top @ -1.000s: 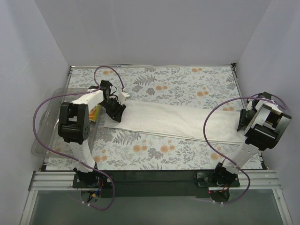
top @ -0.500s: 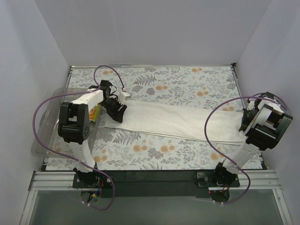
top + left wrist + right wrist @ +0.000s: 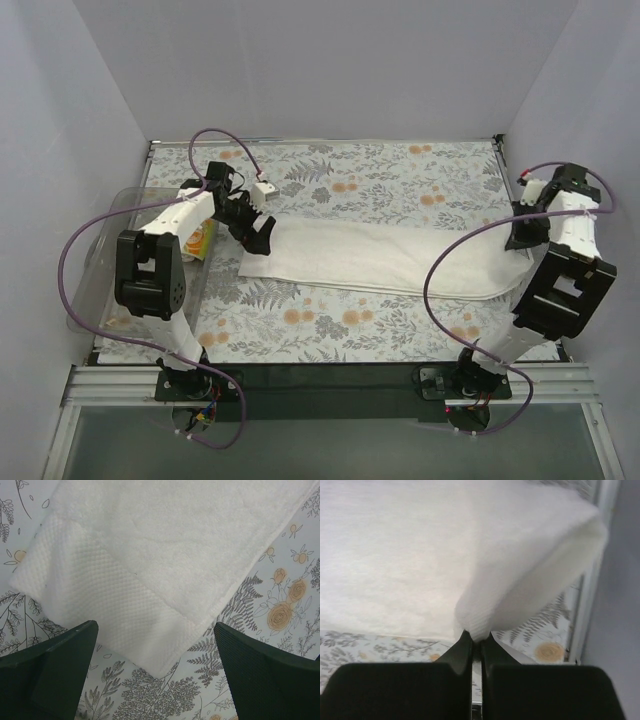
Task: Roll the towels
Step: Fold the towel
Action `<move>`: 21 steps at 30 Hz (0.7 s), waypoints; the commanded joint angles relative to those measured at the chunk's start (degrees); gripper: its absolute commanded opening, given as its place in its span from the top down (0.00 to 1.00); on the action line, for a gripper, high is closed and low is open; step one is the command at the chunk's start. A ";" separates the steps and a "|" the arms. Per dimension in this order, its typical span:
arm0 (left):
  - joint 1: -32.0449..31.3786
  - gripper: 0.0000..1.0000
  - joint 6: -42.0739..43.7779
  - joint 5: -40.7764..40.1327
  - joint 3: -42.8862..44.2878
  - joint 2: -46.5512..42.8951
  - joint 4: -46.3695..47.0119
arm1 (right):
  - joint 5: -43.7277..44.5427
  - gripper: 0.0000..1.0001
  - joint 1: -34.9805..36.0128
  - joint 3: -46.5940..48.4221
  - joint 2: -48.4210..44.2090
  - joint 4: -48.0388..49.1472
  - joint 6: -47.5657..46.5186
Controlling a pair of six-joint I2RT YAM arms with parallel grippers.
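Note:
The large white towel (image 3: 380,258) lies folded in a long strip across the fern-patterned table covering (image 3: 350,185). My left gripper (image 3: 258,236) hovers open over the strip's left end. In the left wrist view its corner (image 3: 150,580) lies flat between the spread fingers (image 3: 55,670), untouched. My right gripper (image 3: 521,234) is shut on the towel's right end. In the right wrist view the pinched edge (image 3: 520,555) curls up off the strip above the gripper (image 3: 476,636). The small orange and green cloth (image 3: 202,240) shows partly behind the left arm, in the tray.
A clear plastic tray (image 3: 100,290) sits at the table's left edge. White walls close in the back and both sides. A metal rail (image 3: 508,175) runs along the table's right edge, close to the right gripper. A dark bar (image 3: 330,380) holds both arm bases.
My left gripper has opened wide, let go of the towel's left end and shifted slightly right. My right gripper has shut on the right end and lifted it toward the back.

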 commanded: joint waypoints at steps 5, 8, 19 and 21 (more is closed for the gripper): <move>-0.12 0.02 -2.92 2.08 2.34 -2.98 0.59 | -20.76 0.99 17.52 -0.74 -5.62 -2.97 0.50; -0.12 0.02 -5.29 1.56 2.16 -3.34 1.38 | -25.51 0.99 22.88 0.22 -3.07 -1.04 2.87; -0.04 0.02 -11.98 -3.27 4.54 -2.37 -0.55 | -30.36 0.99 34.49 -1.26 6.78 12.04 16.22; -0.12 0.02 -12.42 -4.07 4.19 -2.72 -0.29 | -28.26 0.99 34.58 -3.63 6.78 13.72 17.37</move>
